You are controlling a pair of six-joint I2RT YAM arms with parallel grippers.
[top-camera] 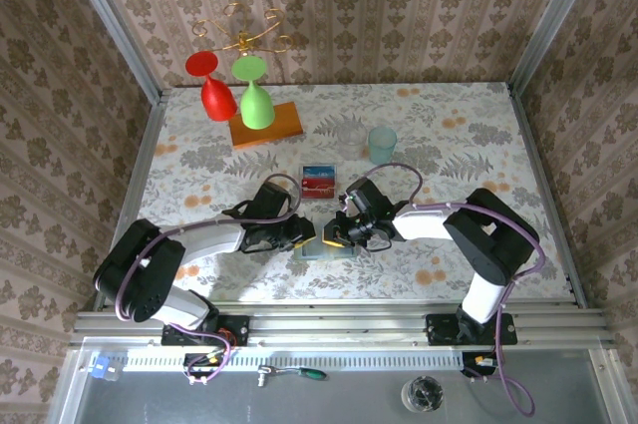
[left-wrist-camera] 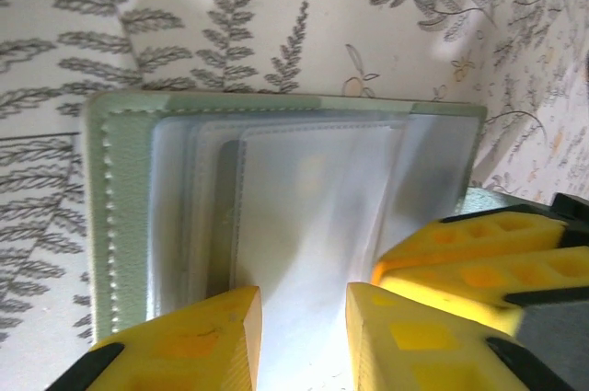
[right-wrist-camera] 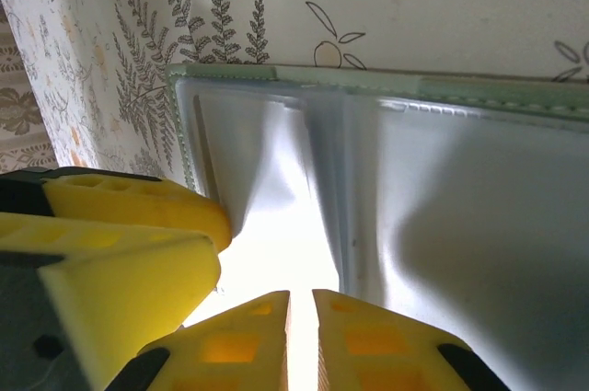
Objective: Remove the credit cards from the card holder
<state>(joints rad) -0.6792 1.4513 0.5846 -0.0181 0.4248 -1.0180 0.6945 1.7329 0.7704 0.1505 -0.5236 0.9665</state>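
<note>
Near centre, the card holder (top-camera: 325, 250) lies open btwn my 2 claws. Left claw (left-wrist-camera: 304, 304), fingers apart, prob. steadies its pocket. Right claw (right-wrist-camera: 301, 297) is nearly together at a clear flap, grip unclear. Credit cards (top-camera: 319, 182) lie just beyond. Farther: cup (top-camera: 382, 143), board (top-camera: 265, 126). Nothing blocks.

1. The card holder (top-camera: 325, 250) lay open on the surface (top-camera: 449, 145) — sage-green rim, pale grey-blue pockets facing up.
2. The credit cards (top-camera: 319, 182) lay flat just beyond it — mostly red, one blue.

Two goblets (top-camera: 256, 105), one cup (top-camera: 382, 144), perhaps two cards (top-camera: 319, 182)
</note>
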